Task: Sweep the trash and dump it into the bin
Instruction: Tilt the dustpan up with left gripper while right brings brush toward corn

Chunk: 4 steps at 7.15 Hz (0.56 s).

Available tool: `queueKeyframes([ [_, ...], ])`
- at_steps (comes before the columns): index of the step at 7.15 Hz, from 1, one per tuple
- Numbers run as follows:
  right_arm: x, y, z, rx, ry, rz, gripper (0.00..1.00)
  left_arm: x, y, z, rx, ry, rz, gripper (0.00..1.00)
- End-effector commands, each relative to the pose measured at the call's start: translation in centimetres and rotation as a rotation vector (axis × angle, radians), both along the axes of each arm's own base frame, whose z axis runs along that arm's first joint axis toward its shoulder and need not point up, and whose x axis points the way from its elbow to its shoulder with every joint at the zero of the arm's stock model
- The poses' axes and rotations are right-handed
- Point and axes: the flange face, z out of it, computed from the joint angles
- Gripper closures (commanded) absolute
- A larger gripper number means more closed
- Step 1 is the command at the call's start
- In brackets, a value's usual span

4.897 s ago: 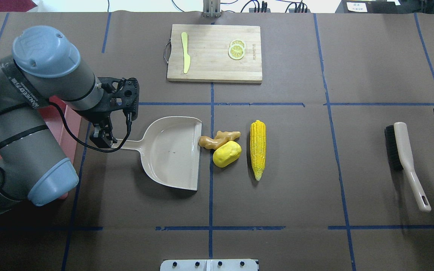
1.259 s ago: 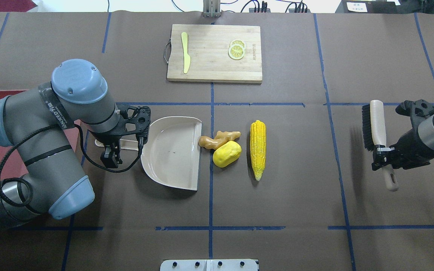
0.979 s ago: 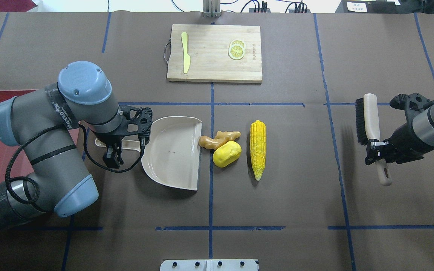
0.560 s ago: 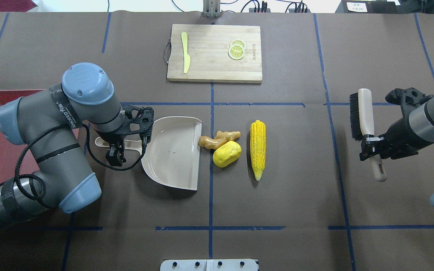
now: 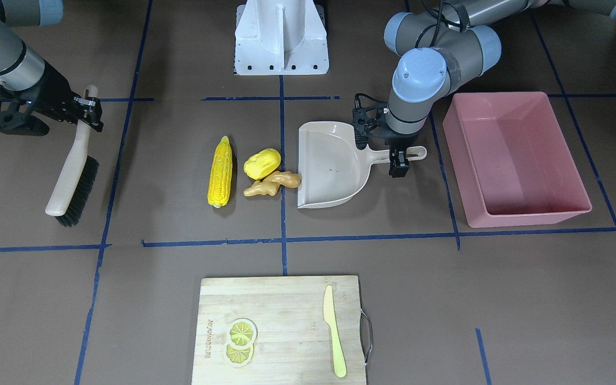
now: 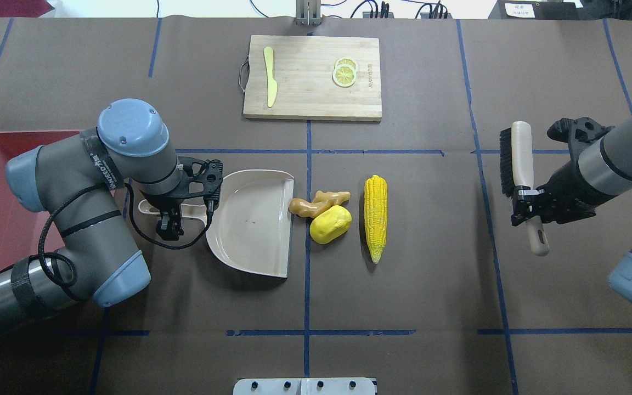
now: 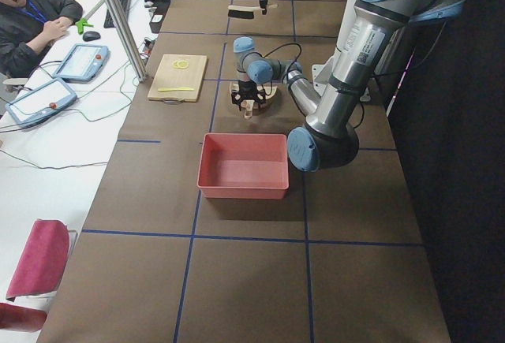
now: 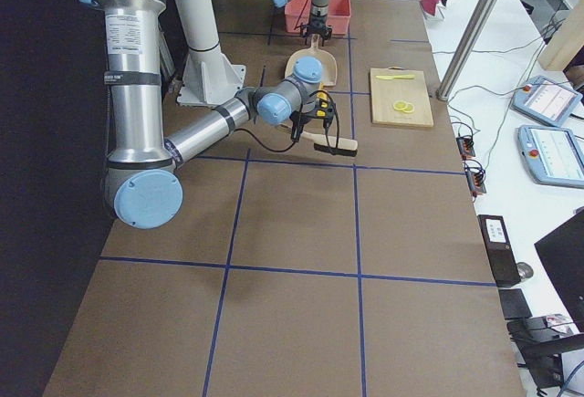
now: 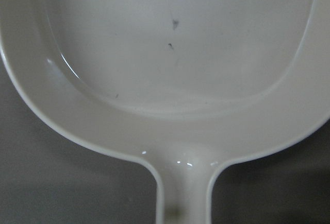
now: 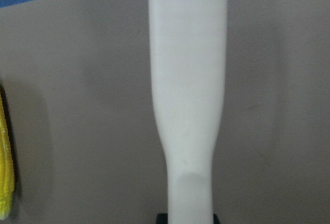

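Here, in the overhead view, the 3 pieces of trash lie on the counter (image 6: 431, 285) at mid-frame. The corn (image 6: 376, 218) runs top to bottom with its tip toward the bottom edge. Just left of it sits the lump (image 6: 330, 224). The ginger (image 6: 316, 203) lies against the lump's upper left, its left end at the open lip of the dustpan (image 6: 250, 219).

The dustpan rests flat, left of centre, with its mouth to the right and its handle pointing left. The left end effector (image 6: 167, 216) is down over that handle, with 1 finger showing below it. It does not grip the handle yet.

The bin (image 5: 516, 160) stands at the right of the front-facing view, just beyond the handle's end and well apart from the trash.

At the right of the overhead frame, the right end effector (image 6: 529, 204) is clamped on the lower handle of the brush (image 6: 522, 159). The bristles face left, well apart from the corn.
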Motion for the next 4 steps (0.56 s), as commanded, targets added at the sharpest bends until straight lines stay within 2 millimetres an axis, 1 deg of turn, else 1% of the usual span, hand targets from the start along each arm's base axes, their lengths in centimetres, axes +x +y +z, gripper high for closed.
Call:
queueKeyframes([
  [1,-0.8,-0.8,-1.7,-0.012,0.015,0.0,1.0,0.3,-0.2,0.8,-0.008,-0.016,-0.001,0.7],
  [2,-2.1,-0.2,-1.9,-0.008,0.017,-0.025,1.0,0.2,-0.3,0.5,-0.008,-0.014,-0.005,0.91],
  [3,-4.0,1.1,-1.6,-0.002,0.033,-0.062,1.0,0.0,-0.5,-0.1,0.014,-0.016,-0.022,0.99],
  [4,-5.4,2.0,-1.8,0.003,0.04,-0.081,1.0,-0.4,-0.6,-0.7,0.043,-0.017,-0.04,1.0],
])
